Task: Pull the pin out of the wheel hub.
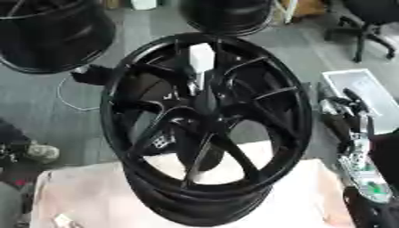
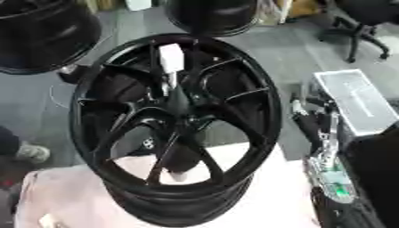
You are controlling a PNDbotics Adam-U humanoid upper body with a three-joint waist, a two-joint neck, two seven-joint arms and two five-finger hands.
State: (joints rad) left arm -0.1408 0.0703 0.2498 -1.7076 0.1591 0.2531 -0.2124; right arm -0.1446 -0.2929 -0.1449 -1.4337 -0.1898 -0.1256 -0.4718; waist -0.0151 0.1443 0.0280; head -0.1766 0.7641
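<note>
A black multi-spoke wheel hub (image 1: 206,129) stands tilted on a table covered with pale pink cloth (image 1: 86,196), its face turned up toward me. A white pin (image 1: 201,58) with a blocky top sticks out between the upper spokes, and its thin stem runs down toward the hub's centre. My right hand (image 1: 345,104) is at the right, beside the rim and apart from it. Its dark fingers point up and look relaxed, holding nothing. Its forearm with a green board (image 1: 372,187) runs down to the lower right corner. My left hand does not show.
Two more black wheels stand on the grey floor behind, one at top left (image 1: 46,35) and one at top centre (image 1: 226,15). A pale box (image 2: 355,100) lies right of my hand. An office chair (image 1: 366,26) is at top right. A person's shoe (image 1: 39,152) shows at left.
</note>
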